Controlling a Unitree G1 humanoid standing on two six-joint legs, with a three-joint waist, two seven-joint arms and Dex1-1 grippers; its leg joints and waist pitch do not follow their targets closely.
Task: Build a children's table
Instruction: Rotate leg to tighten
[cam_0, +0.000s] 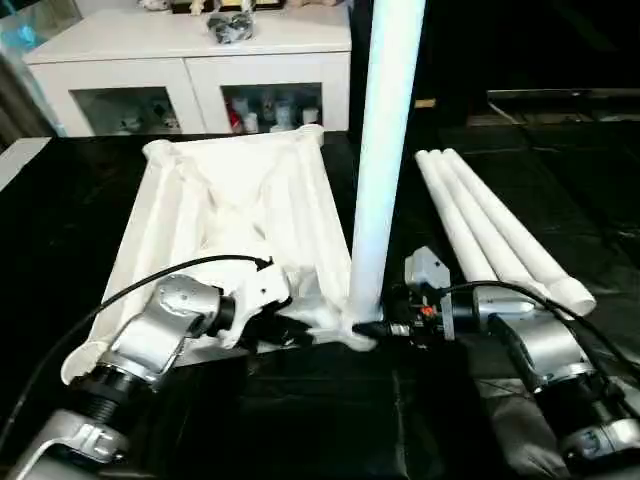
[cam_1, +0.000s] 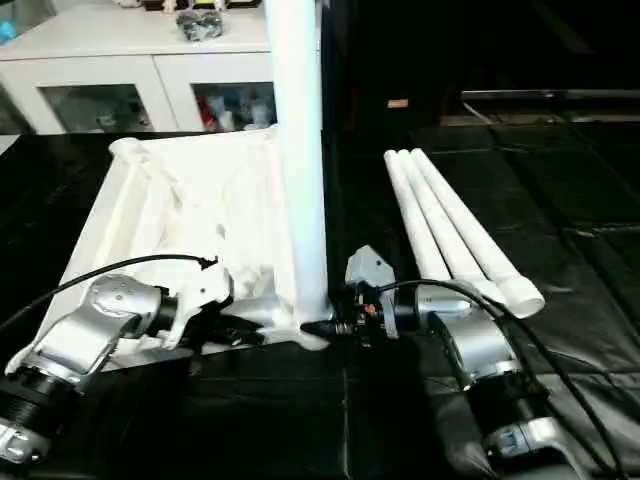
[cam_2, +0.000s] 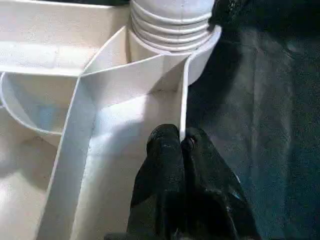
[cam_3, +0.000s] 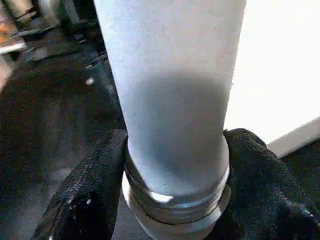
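Note:
The children's table top (cam_0: 230, 210) lies upside down on black matting, ribbed underside up. One white leg (cam_0: 385, 150) stands upright in the near right corner socket (cam_2: 202, 55), its threaded end (cam_2: 170, 25) partly showing above the collar. My right gripper (cam_3: 175, 192) is shut on this leg just above its threads, one black finger (cam_3: 87, 195) on each side. My left gripper (cam_2: 182, 140) is shut on the thin rim wall (cam_2: 184, 95) of the top, close to that socket. Three more legs (cam_0: 490, 225) lie side by side to the right.
A white cabinet with glass doors (cam_0: 190, 60) stands behind the table top. Black matting (cam_0: 560, 170) covers the surface all around. A black cable (cam_0: 120, 290) loops over my left forearm, another over the right.

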